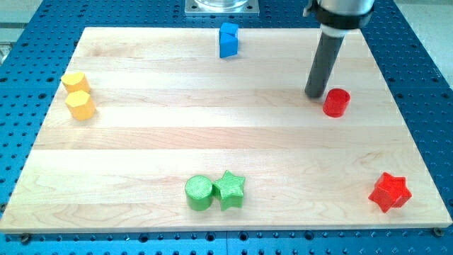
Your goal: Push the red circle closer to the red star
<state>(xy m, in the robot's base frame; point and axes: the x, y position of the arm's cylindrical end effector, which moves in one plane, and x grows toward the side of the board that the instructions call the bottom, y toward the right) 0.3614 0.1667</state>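
Note:
The red circle [337, 103] lies on the wooden board at the view's right, above the middle. The red star [390, 192] lies near the board's bottom right corner, well below and a little right of the circle. My tip [315, 95] is at the lower end of the dark rod, just left of the red circle and slightly above it, very close to its edge or touching it.
A blue block [228, 40] sits at the view's top centre. Two yellow blocks [76, 94] sit together at the left edge. A green circle [199, 193] and a green star [230, 189] touch near the bottom centre. The board's right edge [407, 113] is near the circle.

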